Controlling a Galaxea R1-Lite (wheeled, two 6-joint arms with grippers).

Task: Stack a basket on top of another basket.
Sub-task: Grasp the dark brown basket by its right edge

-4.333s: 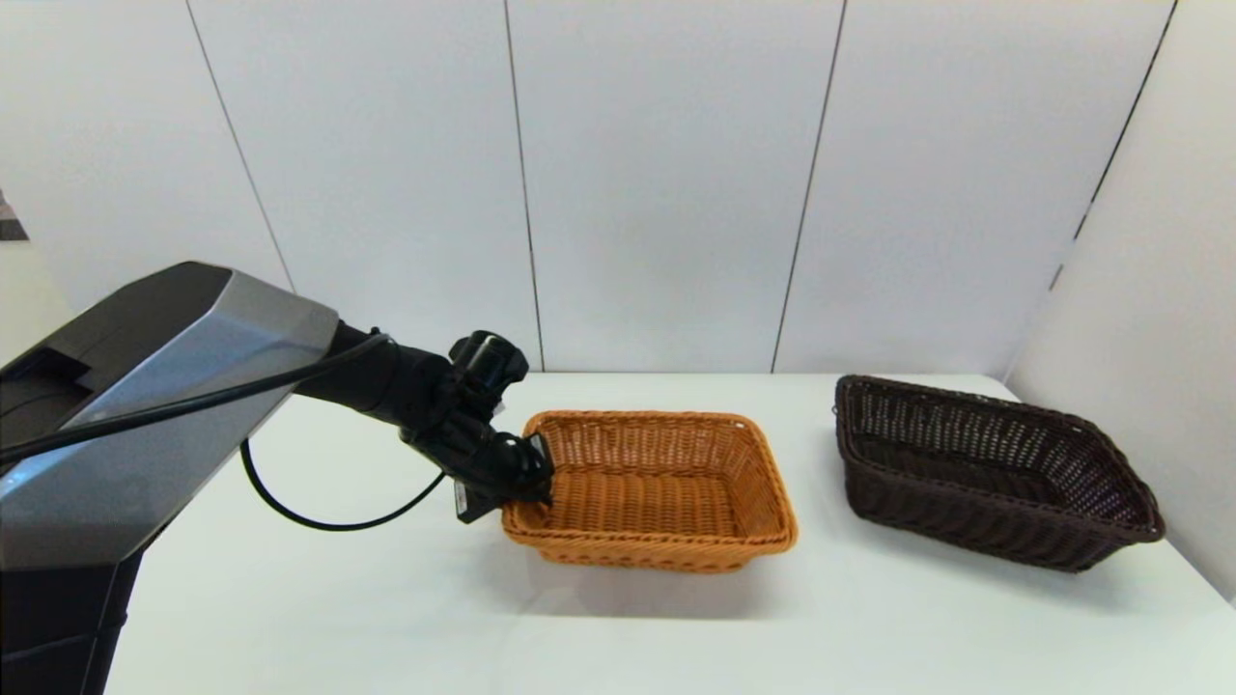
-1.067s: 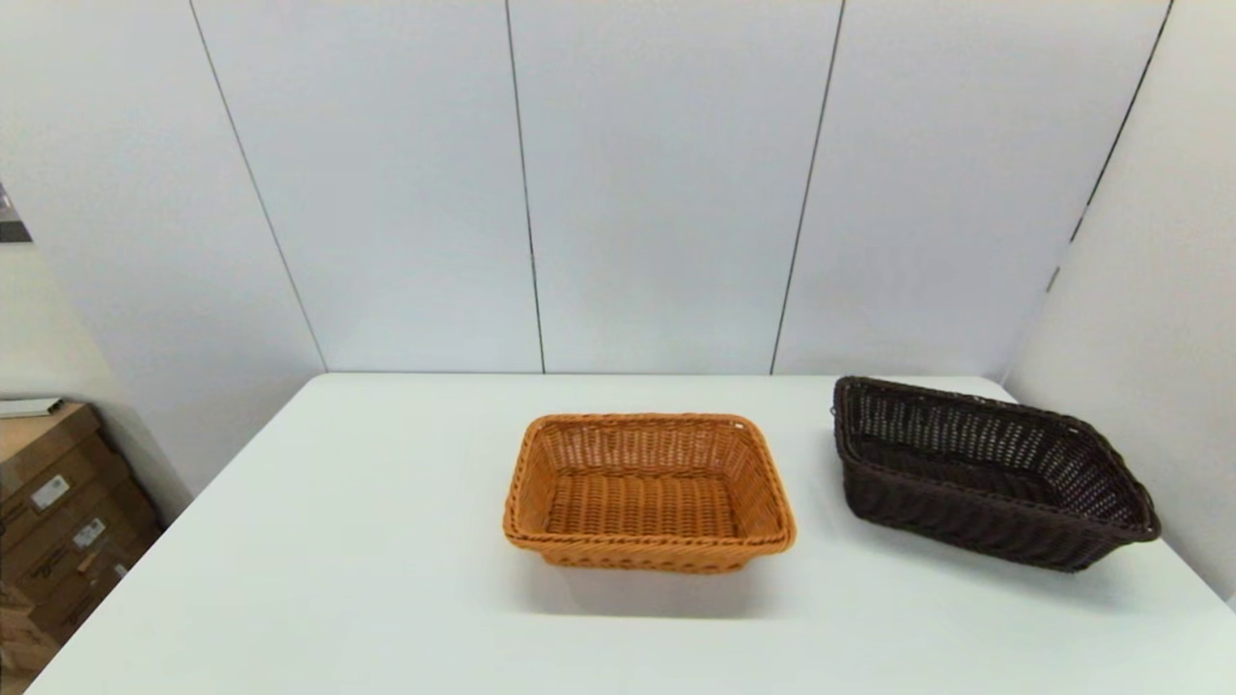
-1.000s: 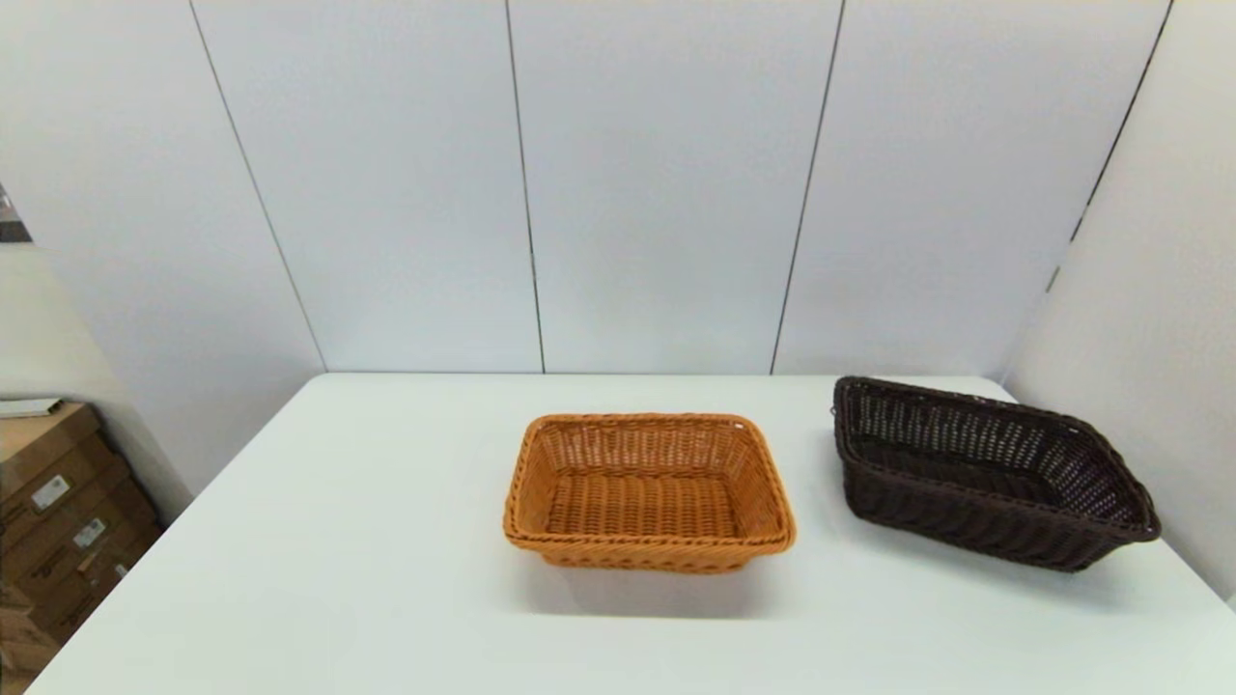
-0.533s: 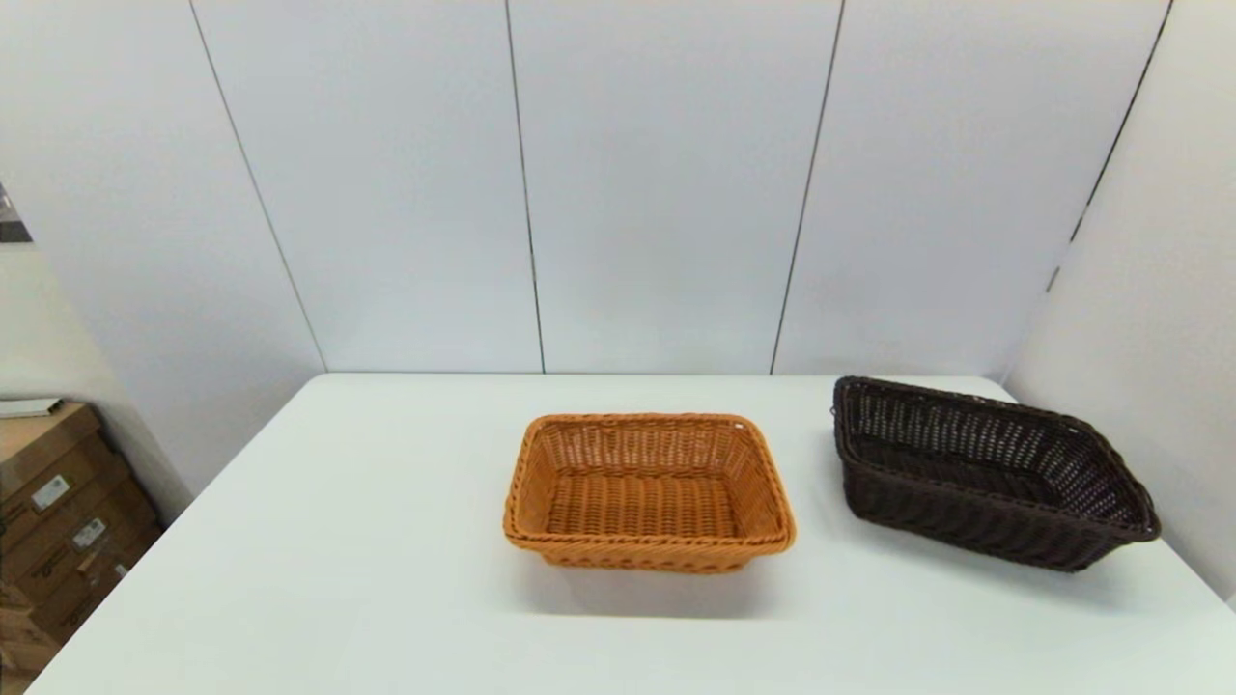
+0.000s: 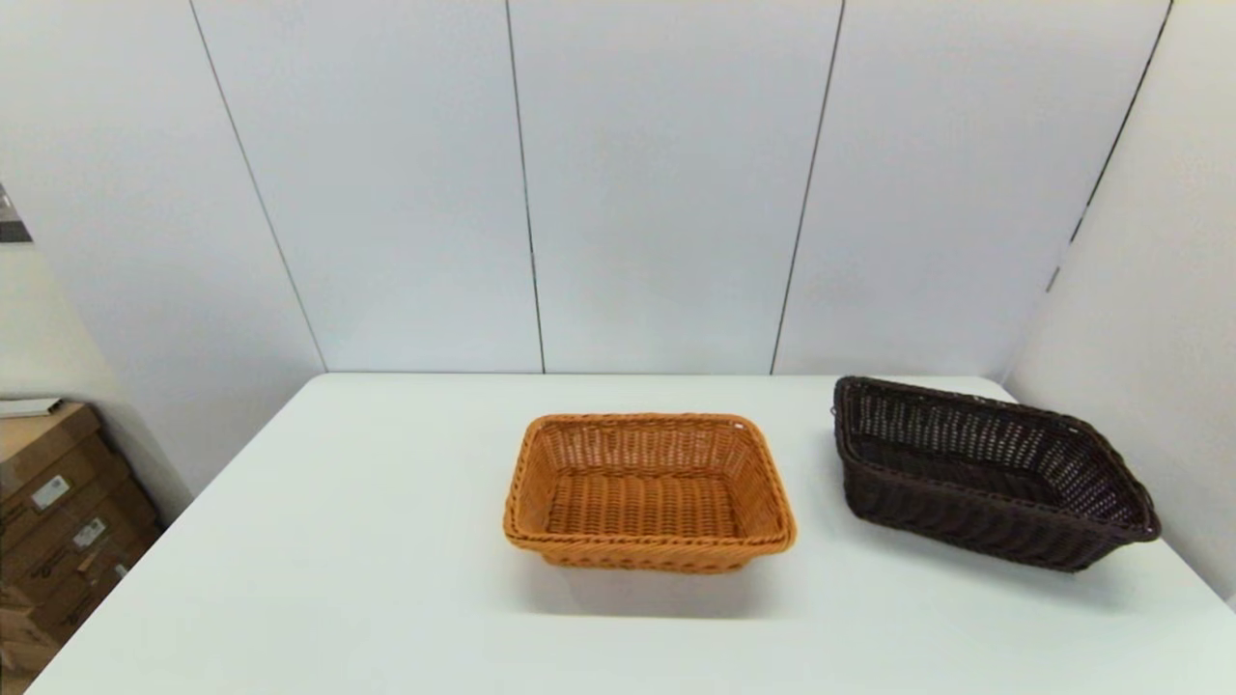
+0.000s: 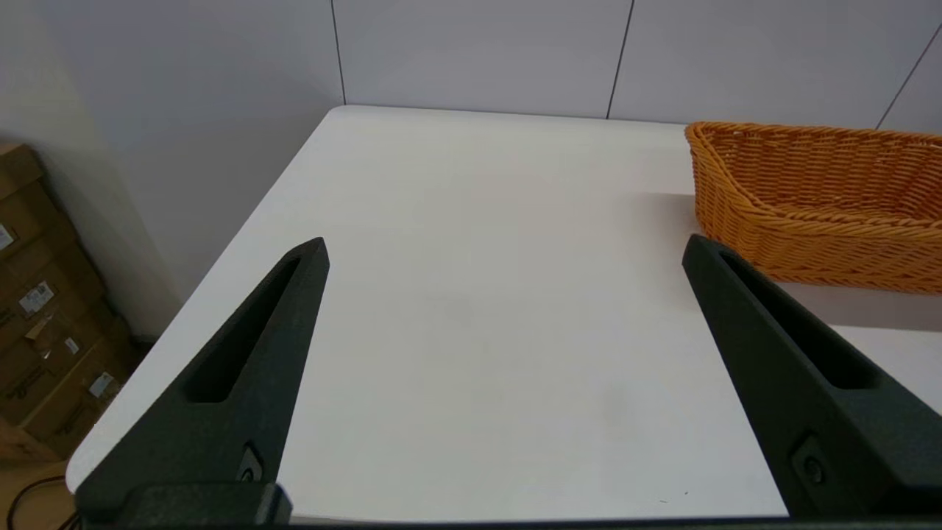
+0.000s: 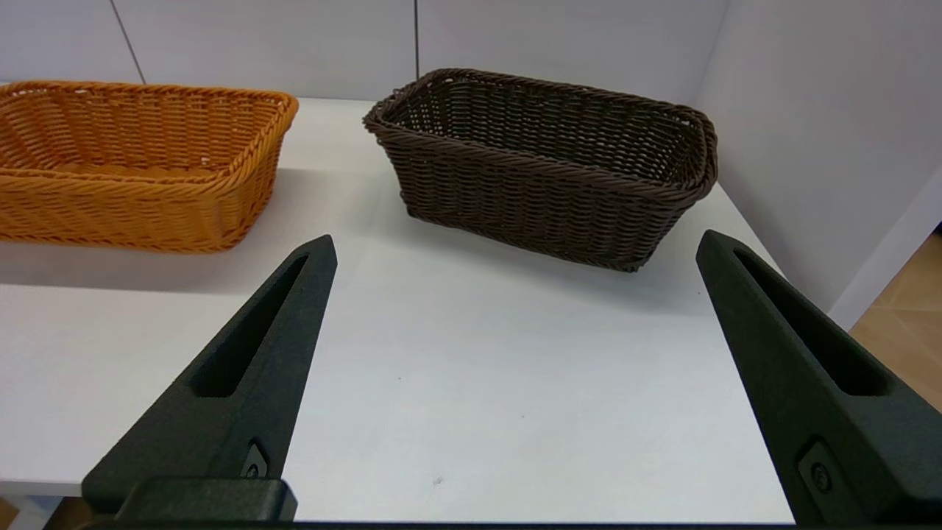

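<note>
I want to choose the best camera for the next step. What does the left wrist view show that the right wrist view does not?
Only the left wrist view shows the left gripper, its fingers spread open above the bare near-left part of the white table, and cardboard boxes on the floor beside it. Only the right wrist view shows the dark brown basket, whole, near the right wall, and the open right gripper short of it. Both show the orange basket, standing apart and empty, not yet stacked.

Dark brown basket (image 5: 990, 473) (skewed) sits well apart from orange-tan basket (image 5: 649, 492).
</note>
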